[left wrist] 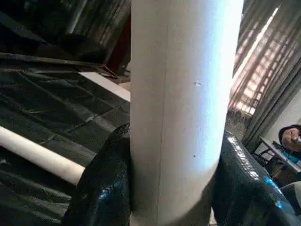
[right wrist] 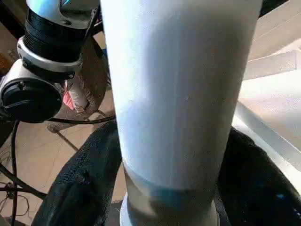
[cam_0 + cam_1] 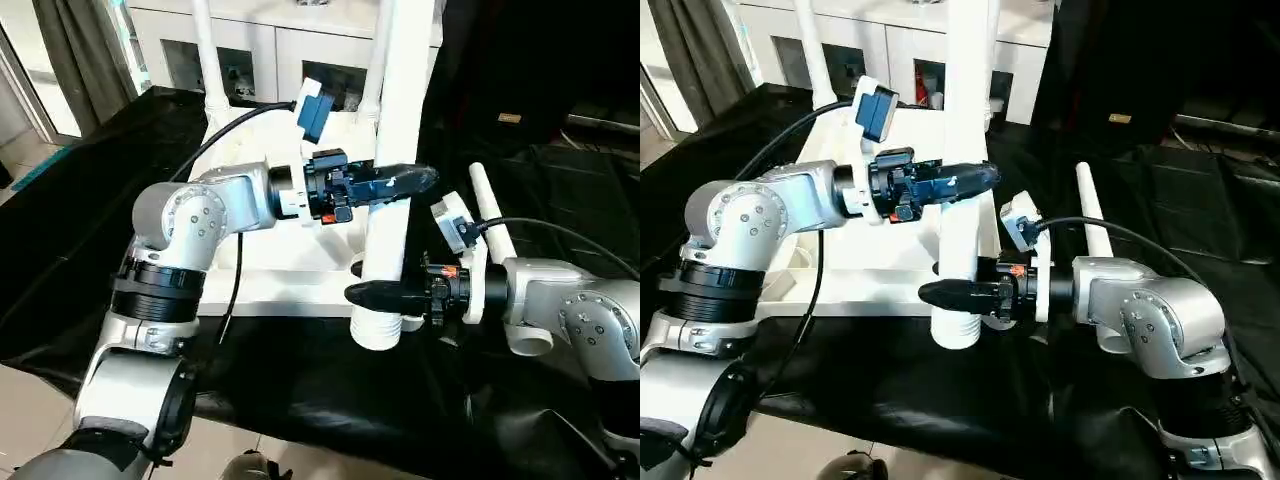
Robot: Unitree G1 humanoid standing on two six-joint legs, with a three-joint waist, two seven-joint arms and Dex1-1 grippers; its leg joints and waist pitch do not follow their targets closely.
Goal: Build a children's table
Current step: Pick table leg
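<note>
The white tabletop (image 3: 290, 270) lies underside up on black cloth. A thick white table leg (image 3: 400, 110) stands upright at its near right corner, its ribbed end (image 3: 378, 328) down. My left gripper (image 3: 415, 180) is shut on this leg at mid height, with black fingers (image 1: 101, 188) pressed on both sides. My right gripper (image 3: 365, 293) clasps the same leg lower down, just above the ribbed end, and its fingers (image 2: 80, 188) hug the tube. Two more legs (image 3: 208, 50) stand upright at the far corners.
A loose white leg (image 3: 490, 215) lies on the black cloth to the right, behind my right wrist. A white cabinet (image 3: 260, 50) with glass doors stands behind the tabletop. Black cloth (image 3: 300, 380) covers the area in front. Cables run from both wrist cameras.
</note>
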